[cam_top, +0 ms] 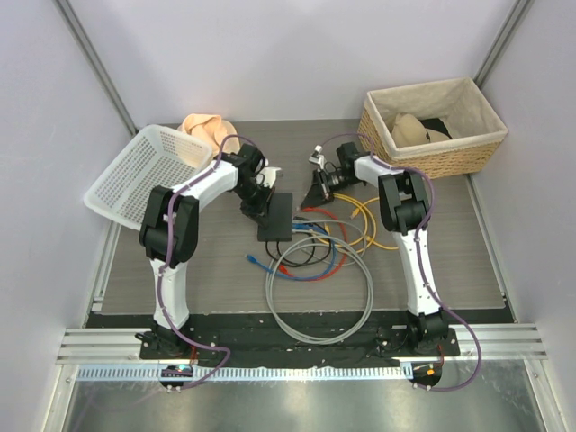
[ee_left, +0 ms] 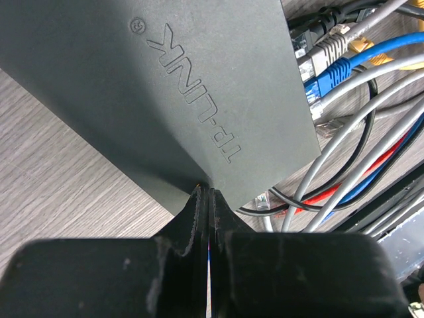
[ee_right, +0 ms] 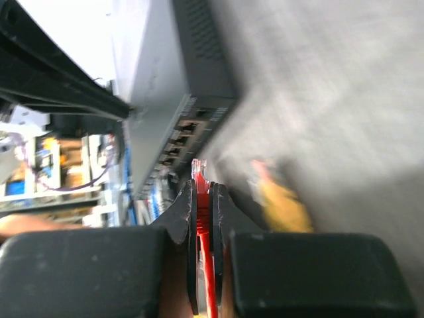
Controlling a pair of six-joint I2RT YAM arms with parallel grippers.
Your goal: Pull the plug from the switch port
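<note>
Here the switch (cam_top: 275, 216) lies in the middle of the bench (cam_top: 450, 261) among loose cables (cam_top: 367, 288), the left gripper (ee_left: 209, 192) closed with its tips against the switch's near corner, while the right gripper (ee_right: 204, 192) is clamped on a red plug (ee_right: 199, 173) held just clear of the sockets (ee_right: 185, 129).

Top camera looks down from above and behind onto the whole table (cam_top: 225, 279), and both wrist cameras press in close from opposite sides on the switch (cam_top: 275, 216) all three share.
</note>
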